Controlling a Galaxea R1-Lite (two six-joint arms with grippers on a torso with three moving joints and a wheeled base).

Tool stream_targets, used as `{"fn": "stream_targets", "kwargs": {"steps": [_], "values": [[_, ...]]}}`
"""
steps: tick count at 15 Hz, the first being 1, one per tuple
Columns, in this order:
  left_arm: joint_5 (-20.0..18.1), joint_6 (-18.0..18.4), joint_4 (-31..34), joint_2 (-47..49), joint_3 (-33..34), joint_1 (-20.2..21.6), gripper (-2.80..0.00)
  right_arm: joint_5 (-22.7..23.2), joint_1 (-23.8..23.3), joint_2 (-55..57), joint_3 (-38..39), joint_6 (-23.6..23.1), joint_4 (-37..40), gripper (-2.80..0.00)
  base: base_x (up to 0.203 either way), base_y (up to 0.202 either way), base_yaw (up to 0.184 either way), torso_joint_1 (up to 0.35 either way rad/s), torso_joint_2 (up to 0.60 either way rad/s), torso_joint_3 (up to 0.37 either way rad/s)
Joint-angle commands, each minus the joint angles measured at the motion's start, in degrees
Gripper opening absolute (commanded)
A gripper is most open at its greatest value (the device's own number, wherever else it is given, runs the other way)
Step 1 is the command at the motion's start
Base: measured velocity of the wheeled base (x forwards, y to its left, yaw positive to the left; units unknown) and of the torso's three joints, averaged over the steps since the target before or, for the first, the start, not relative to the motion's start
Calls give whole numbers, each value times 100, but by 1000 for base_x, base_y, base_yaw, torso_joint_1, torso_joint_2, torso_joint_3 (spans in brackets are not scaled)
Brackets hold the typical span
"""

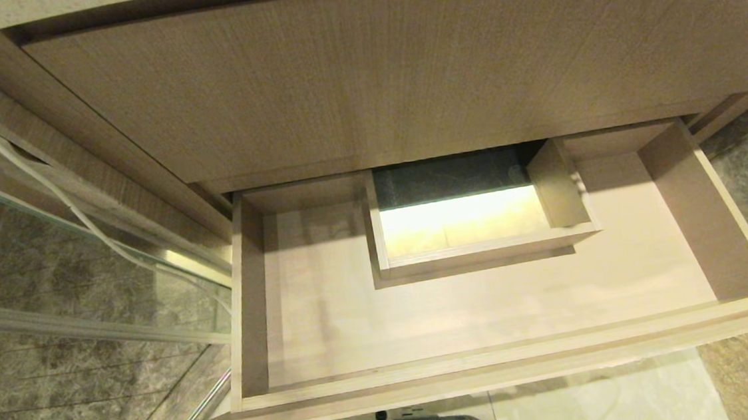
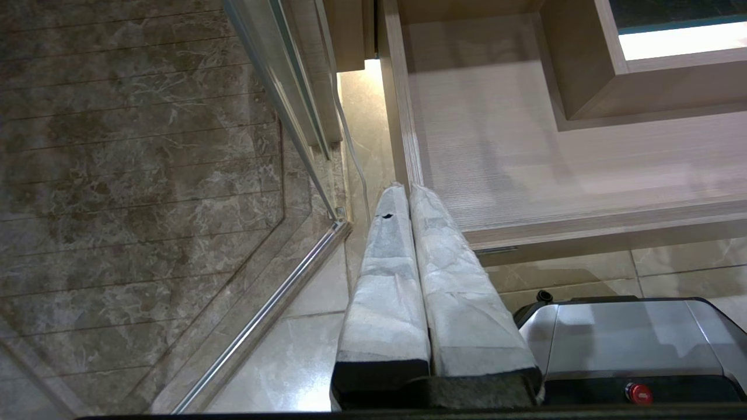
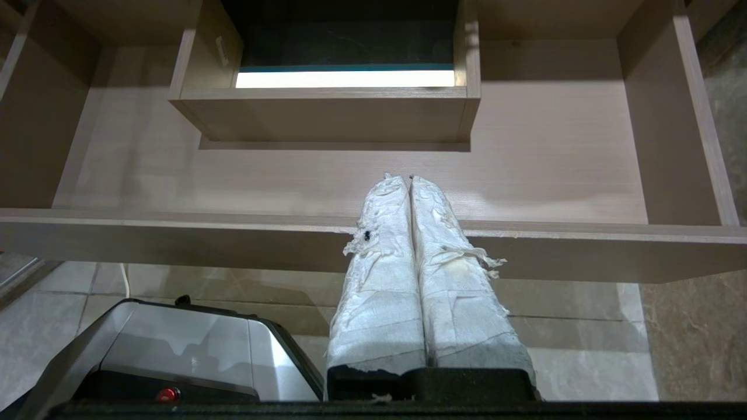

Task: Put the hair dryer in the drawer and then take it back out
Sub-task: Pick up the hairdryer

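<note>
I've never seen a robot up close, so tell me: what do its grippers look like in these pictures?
Each is a pair of long flat fingers wrapped in white, cloth-like tape, rising from a black base. The left gripper has fairly tidy wrapping with one small dark hole. The right gripper is more worn: its tape is frayed, with loose threads hanging off both sides and a dark spot.

The wide shallow wood-grain drawer (image 1: 331, 347) stands pulled out beneath the taller wood panel (image 1: 371, 83); a rectangular boxed cut-out (image 1: 483, 245) sits at its back centre; a glass partition (image 1: 51, 262) stands to its left.
</note>
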Motion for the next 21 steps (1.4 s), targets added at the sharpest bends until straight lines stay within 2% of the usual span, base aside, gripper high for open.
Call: {"fn": "stream_targets", "kwargs": {"steps": [1, 21], "values": [[-1, -4, -1, -2, 8, 1, -280, 2, -1, -219, 229, -2, -7, -280, 0, 0, 0, 0, 0, 0], [-1, -4, -1, -2, 0, 1, -280, 2, -1, -219, 229, -1, -7, -280, 0, 0, 0, 0, 0, 0]]}}
